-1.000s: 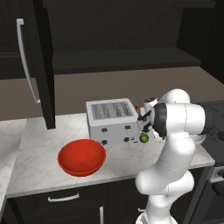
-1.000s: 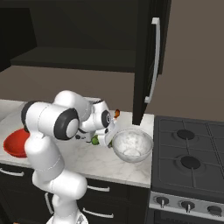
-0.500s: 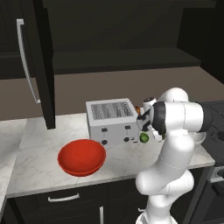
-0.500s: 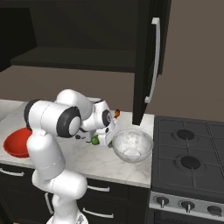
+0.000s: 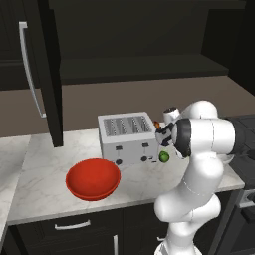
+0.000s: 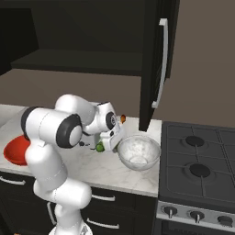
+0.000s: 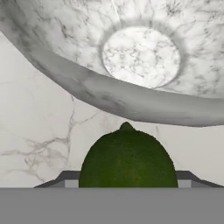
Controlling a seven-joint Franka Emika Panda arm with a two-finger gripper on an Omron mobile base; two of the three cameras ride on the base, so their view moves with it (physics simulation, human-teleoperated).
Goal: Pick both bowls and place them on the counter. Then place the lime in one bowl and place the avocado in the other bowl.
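My gripper [image 7: 127, 186] is shut on the green lime [image 7: 127, 159], holding it low over the counter [image 5: 40, 169] just right of the toaster. The lime [image 5: 164, 157] shows at the hand's tip, and the lime [image 6: 99, 147] hangs a short way left of the white marbled bowl [image 6: 139, 151]. That bowl [image 7: 140, 57] stands upright on the marble directly ahead of the fingers, its inside bare. The red bowl [image 5: 93, 179] rests upright near the counter's front edge, left of the toaster; the red bowl [image 6: 16, 151] is partly hidden behind my arm. The avocado is hidden.
A silver toaster [image 5: 124, 137] stands at mid-counter with a small orange thing [image 5: 157, 124] behind its right corner. An open dark cabinet door [image 5: 45, 69] hangs over the left of the counter. A black stove [image 6: 197, 156] adjoins the counter on the right.
The jaws have closed in on the lime. The arm and both bowls have stayed where they were.
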